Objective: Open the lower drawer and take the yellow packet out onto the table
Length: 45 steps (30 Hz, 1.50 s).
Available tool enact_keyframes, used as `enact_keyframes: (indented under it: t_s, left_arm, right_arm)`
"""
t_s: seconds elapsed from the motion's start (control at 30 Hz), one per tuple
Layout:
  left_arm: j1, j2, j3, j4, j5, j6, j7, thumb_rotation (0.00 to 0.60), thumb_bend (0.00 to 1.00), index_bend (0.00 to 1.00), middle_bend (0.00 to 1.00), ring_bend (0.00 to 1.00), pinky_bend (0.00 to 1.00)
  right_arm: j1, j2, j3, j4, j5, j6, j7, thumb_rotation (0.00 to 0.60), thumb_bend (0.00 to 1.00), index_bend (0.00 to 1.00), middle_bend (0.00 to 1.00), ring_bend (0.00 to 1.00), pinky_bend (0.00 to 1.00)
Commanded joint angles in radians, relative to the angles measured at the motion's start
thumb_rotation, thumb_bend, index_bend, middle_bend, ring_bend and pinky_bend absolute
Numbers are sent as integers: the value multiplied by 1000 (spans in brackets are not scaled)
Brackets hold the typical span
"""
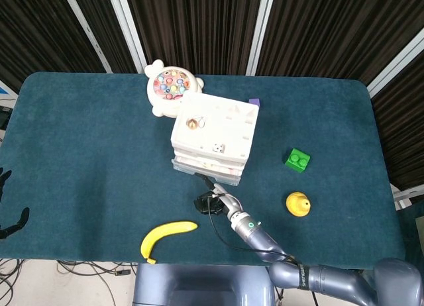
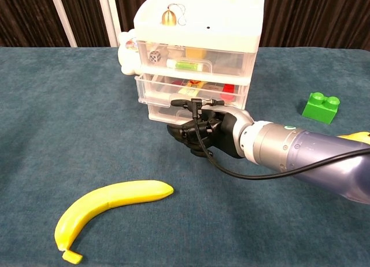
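White plastic, the drawer unit stands mid-table with three clear drawers. The top drawer holds a die, a green tube and something yellow. The middle drawer shows red and yellow items. The lower drawer sits low behind the right hand; its contents are hidden, but the yellow packet can be made out in the middle drawer. The hand's dark fingers curl at the middle drawer's front, but whether they grip the handle cannot be told. A bell rests on the unit's top. A banana lies near the front edge, a green block well to the right. The left hand hangs off the table's left side, fingers apart, holding nothing.
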Motion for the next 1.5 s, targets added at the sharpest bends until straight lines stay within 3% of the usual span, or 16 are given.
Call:
enact_keyframes:
  t_s: [0.03, 0.6, 1.1, 1.5]
  left_arm:
    - [0, 0, 0, 0, 0, 1, 0, 600, 356, 45, 0, 0, 0]
    - [0, 0, 0, 0, -2, -1, 3, 600, 355, 45, 0, 0, 0]
    - [0, -1, 1, -1, -1, -2, 7, 600, 355, 45, 0, 0, 0]
    - [0, -1, 0, -1, -2, -2, 8, 600, 355, 45, 0, 0, 0]
  right_arm:
    - [-5, 4, -6, -6, -9, 2, 6, 600, 551, 0, 813, 876, 927]
    - [-17, 26, -26, -17, -72, -17, 75, 600, 550, 0, 813, 876, 928]
    - [-23, 68, -36, 0, -216, -54, 262, 600, 551, 0, 813, 876, 928]
    - [-12, 73, -70, 2, -266, -36, 323, 600, 551, 0, 813, 876, 928]
